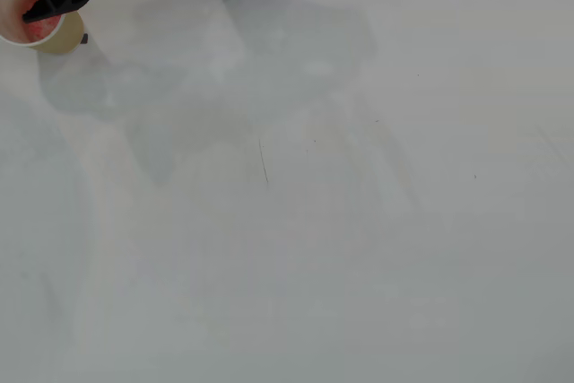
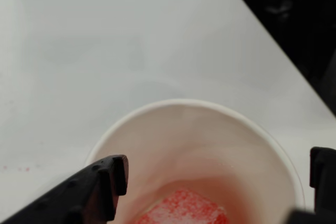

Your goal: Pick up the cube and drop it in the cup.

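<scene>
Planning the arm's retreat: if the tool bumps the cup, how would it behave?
The cup looks like thin paper, so probably light and easy to slide or tip. Only the small cube weighs it down. The open tool straddles its rim, so a straight lift seems safest.
</scene>
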Robot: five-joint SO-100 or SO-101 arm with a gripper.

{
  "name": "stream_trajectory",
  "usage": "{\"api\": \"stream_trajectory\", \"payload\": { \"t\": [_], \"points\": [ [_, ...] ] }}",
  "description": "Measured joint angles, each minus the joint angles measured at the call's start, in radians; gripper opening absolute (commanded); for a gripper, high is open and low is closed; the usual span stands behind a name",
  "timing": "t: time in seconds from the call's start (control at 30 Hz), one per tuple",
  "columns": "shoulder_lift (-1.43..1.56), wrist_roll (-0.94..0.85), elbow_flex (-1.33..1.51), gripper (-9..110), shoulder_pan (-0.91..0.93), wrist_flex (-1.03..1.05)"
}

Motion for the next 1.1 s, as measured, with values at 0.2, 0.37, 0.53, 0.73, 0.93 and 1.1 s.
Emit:
{"api": "stream_trajectory", "payload": {
  "t": [0.2,0.37,0.53,0.73,0.93,1.1],
  "points": [
    [0.0,0.0,0.0,30,0.0,0.0],
    [0.0,0.0,0.0,30,0.0,0.0],
    [0.0,0.0,0.0,32,0.0,0.0],
    [0.0,0.0,0.0,30,0.0,0.0],
    [0.0,0.0,0.0,16,0.0,0.0],
    [0.0,0.0,0.0,8,0.0,0.0]
  ]
}}
